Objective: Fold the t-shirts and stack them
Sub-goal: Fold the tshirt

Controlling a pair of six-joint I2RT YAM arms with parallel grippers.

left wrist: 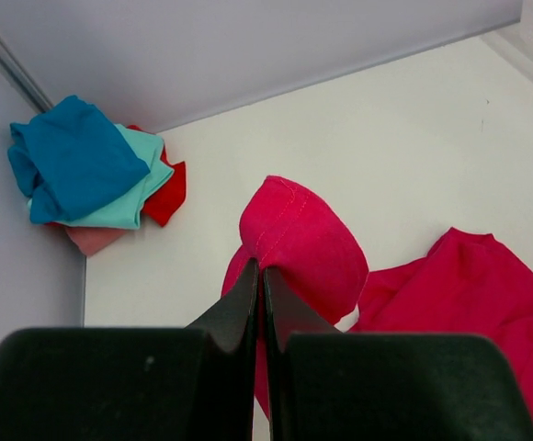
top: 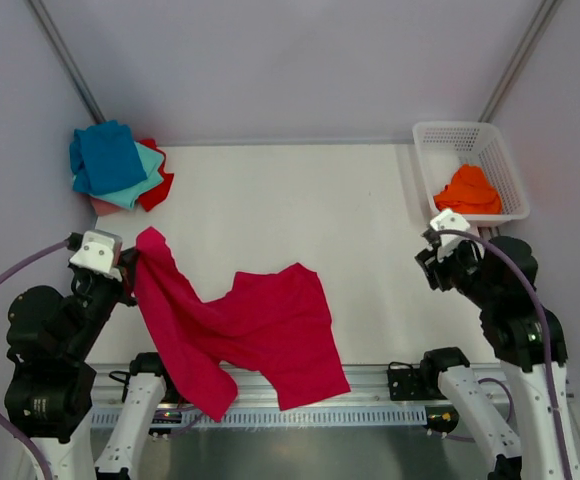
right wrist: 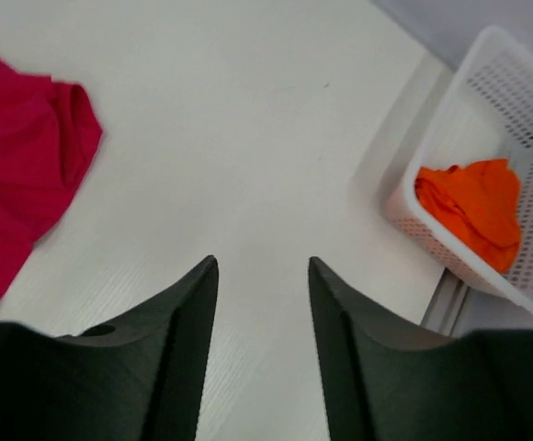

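The large crimson t-shirt (top: 260,330) lies crumpled at the table's near middle, its lower part draped over the front rail. My left gripper (top: 135,262) is shut on one upper-left corner of it and holds that corner raised; in the left wrist view the cloth (left wrist: 303,234) bulges past the closed gripper (left wrist: 259,268). My right gripper (top: 432,262) hovers open and empty near the basket, over bare table (right wrist: 262,262), with the crimson shirt (right wrist: 28,156) off to its left. Blue (top: 105,155), teal (top: 148,172), red (top: 160,188) and pink t-shirts are piled at the back left.
A white lattice basket (top: 460,128) stands at the back right with an orange t-shirt (top: 467,190) inside; it shows in the right wrist view too, the basket (right wrist: 524,101) holding the orange shirt (right wrist: 473,207). Walls close off the left, back and right sides.
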